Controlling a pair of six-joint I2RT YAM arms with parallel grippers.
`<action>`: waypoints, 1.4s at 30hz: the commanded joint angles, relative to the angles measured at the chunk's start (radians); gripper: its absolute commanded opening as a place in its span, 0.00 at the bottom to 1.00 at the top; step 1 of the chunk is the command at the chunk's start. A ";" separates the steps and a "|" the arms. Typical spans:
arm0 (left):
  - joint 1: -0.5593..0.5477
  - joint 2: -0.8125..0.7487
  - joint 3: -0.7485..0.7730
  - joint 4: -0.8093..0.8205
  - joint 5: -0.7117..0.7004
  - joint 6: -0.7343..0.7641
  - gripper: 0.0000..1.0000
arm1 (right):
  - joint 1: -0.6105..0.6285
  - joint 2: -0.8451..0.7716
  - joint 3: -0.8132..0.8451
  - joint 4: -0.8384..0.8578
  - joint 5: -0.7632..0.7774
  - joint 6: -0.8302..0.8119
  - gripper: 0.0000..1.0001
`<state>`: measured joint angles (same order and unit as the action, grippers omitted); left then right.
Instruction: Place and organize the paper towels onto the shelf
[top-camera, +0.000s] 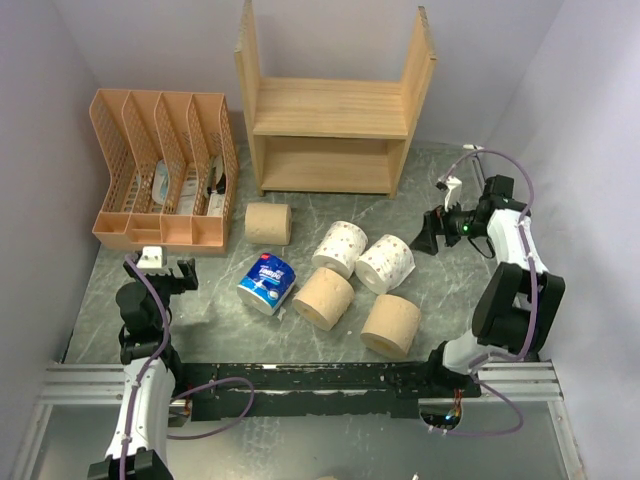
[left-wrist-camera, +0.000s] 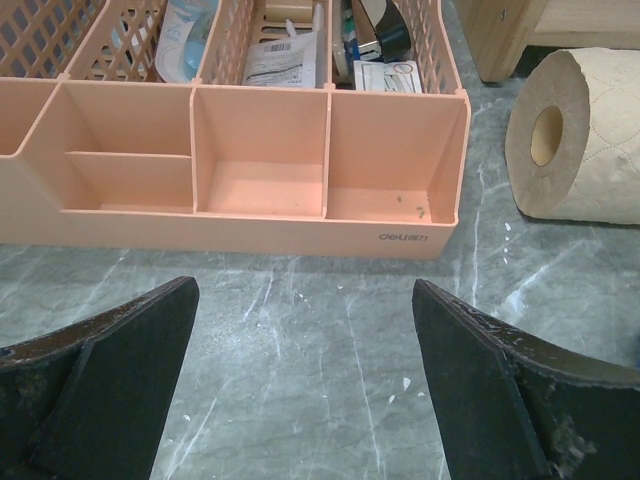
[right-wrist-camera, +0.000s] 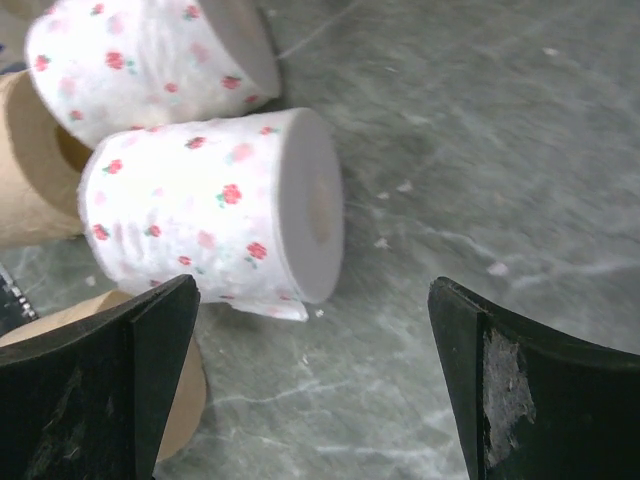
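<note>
Six paper towel rolls lie on the grey table in front of the wooden shelf (top-camera: 330, 120): tan rolls (top-camera: 268, 223), (top-camera: 324, 297), (top-camera: 391, 326), two white flowered rolls (top-camera: 341, 247), (top-camera: 386, 263), and a blue-and-white wrapped roll (top-camera: 267, 283). The shelf holds nothing. My right gripper (top-camera: 425, 235) is open and empty, just right of the nearer white roll (right-wrist-camera: 215, 205), which lies ahead-left of its jaws. My left gripper (top-camera: 167, 268) is open and empty at the near left, facing the organizer, with a tan roll (left-wrist-camera: 580, 135) ahead-right.
A peach mesh file organizer (top-camera: 165, 170) with papers and small items stands at the back left, its front tray (left-wrist-camera: 260, 175) right before my left fingers. Walls close in on both sides. A dark rail (top-camera: 320, 385) runs along the near edge.
</note>
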<state>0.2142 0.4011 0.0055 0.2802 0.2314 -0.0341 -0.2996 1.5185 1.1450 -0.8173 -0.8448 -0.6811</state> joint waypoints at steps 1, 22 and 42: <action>0.002 0.000 -0.065 0.028 0.002 0.005 1.00 | 0.017 0.111 0.067 -0.163 -0.146 -0.203 1.00; 0.030 -0.010 -0.068 0.026 0.035 0.003 1.00 | 0.211 0.183 0.066 -0.043 -0.090 -0.114 0.21; 0.046 -0.009 -0.068 0.028 0.056 0.003 1.00 | 0.761 -0.216 0.057 0.105 0.798 -0.191 0.00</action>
<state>0.2420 0.4011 0.0055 0.2802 0.2527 -0.0345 0.4049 1.2575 1.1919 -0.8211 -0.3645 -0.7830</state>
